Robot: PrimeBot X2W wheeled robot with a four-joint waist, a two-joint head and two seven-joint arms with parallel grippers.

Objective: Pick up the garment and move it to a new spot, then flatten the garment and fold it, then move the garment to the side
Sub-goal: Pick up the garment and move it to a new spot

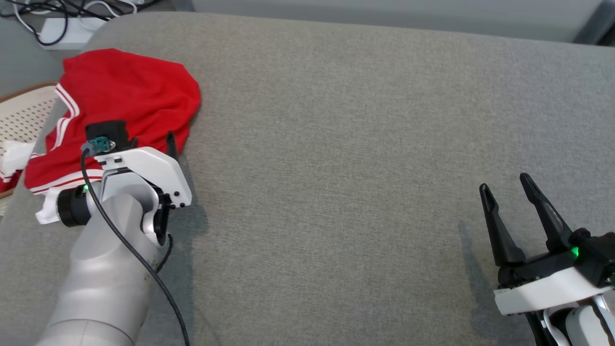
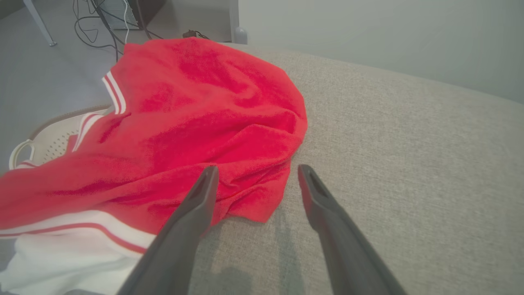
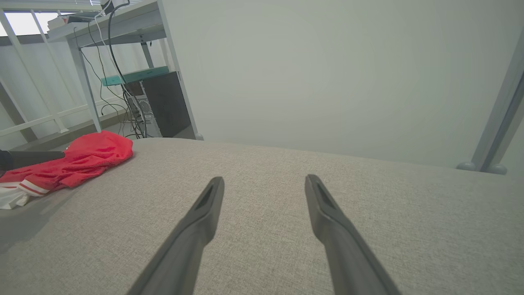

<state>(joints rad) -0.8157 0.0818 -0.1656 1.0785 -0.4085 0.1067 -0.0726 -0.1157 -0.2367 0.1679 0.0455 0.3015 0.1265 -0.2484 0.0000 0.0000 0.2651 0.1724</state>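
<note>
The crumpled red terry garment with white stripes lay at the far left corner of the grey fabric-covered desk. The left hand hung released at its edge. The right hand, also released, hovered well apart.

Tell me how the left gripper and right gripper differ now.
The left gripper sits at the edge of the red garment, one finger over the cloth; the right gripper hangs over bare grey cushion, far from it. In the head view the left gripper reaches up-left; the right gripper sits lower right. Both are open and empty.
</note>
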